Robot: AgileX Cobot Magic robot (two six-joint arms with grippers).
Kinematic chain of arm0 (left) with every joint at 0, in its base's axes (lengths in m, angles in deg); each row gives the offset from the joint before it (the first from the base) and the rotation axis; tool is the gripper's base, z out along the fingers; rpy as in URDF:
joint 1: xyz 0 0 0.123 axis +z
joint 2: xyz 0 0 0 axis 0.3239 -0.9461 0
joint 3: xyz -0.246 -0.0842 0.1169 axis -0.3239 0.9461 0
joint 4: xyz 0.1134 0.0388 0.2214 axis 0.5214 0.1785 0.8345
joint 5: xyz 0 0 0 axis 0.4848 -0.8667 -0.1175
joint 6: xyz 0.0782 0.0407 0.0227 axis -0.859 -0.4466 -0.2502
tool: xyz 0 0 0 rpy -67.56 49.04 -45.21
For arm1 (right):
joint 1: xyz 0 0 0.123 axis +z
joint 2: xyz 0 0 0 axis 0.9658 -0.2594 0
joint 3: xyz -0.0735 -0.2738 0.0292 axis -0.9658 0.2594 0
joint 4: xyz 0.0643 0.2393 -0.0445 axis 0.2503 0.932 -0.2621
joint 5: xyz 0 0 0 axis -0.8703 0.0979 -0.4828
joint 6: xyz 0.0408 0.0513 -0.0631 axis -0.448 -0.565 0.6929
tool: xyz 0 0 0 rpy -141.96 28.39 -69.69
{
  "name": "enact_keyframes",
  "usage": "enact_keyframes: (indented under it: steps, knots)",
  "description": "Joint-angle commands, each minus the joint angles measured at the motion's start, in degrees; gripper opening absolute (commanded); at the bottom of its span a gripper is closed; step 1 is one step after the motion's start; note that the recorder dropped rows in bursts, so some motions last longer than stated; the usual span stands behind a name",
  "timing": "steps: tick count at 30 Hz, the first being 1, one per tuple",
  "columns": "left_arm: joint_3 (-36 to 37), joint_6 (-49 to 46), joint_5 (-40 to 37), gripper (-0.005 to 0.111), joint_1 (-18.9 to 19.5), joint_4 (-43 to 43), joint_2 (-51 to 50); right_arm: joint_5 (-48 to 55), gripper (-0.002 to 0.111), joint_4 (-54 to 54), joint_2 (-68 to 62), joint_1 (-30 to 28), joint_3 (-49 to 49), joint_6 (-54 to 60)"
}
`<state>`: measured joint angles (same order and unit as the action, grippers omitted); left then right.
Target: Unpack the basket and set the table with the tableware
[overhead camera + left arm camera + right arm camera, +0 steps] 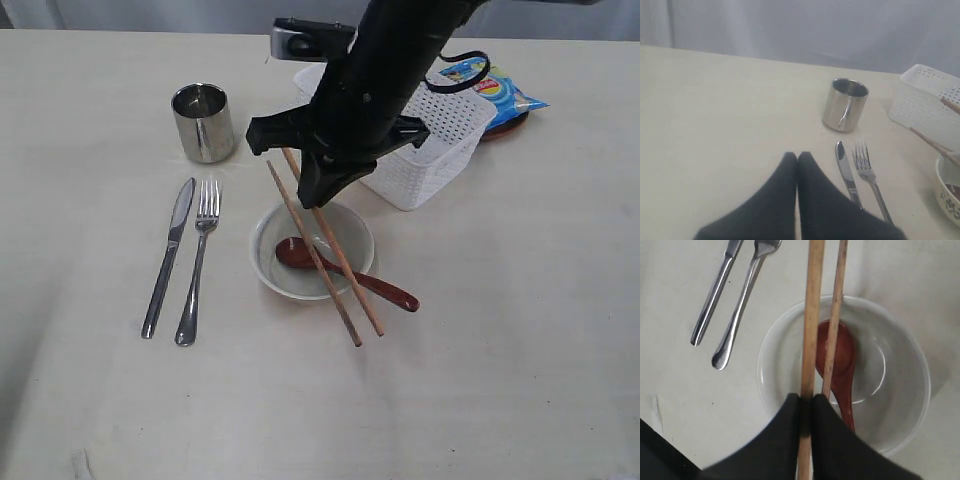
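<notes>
One chopstick is what the right gripper (312, 200) has hold of. Its dark fingers (782, 432) are pinched narrow around the upper part of one of the wooden pair, with no gap left beside the stick. The pair slants down across the pale round bowl (265, 255), passing over its middle, with the lower ends out past the near rim. I cannot tell whether those ends touch the table (500, 350).

Inside the bowl lies the reddish-brown spoon (390, 292), its scoop in the hollow and its handle leaning out over the rim to the right. Left of the bowl, the steel knife (170, 255) and fork (197, 265) lie side by side, close but apart, with the knife on the outer side. Beyond them the shiny cup (203, 122) stands upright.

The white perforated basket (430, 140) sits behind the bowl, partly hidden by the arm. Just behind it a blue chips bag (495, 90) lies on a brown plate (505, 125) — only a sliver of the plate's rim shows.

The left gripper (797, 161) hangs over bare tabletop near the knife's handle end, its two fingers pressed together and holding nothing.
</notes>
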<state>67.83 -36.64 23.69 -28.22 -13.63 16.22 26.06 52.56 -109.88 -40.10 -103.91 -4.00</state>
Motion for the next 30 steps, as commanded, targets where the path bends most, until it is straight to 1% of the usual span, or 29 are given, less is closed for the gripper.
enact_keyframes:
  steps: [1, 6, 11, 30]
  knots:
    - [0.2, 0.0, 0.6, 0.0, 0.1, -0.4, 0.2, 0.4, -0.001, -0.1, -3.1, 0.1, -2.6, 0.3]
    - [0.2, 0.0, 0.6, 0.0, 0.1, -0.4, 0.2, 0.2, -0.001, -0.5, -5.1, 0.1, -3.9, 0.1]
    - [0.2, 0.0, 0.6, 0.0, 0.1, -0.4, 0.2, 0.3, -0.001, -7.0, -6.9, 0.1, -4.0, -5.7]
    - [0.2, 0.0, 0.6, 0.0, 0.1, 0.1, 0.2, -0.7, -0.001, -3.1, -7.0, 0.1, -4.0, -2.7]
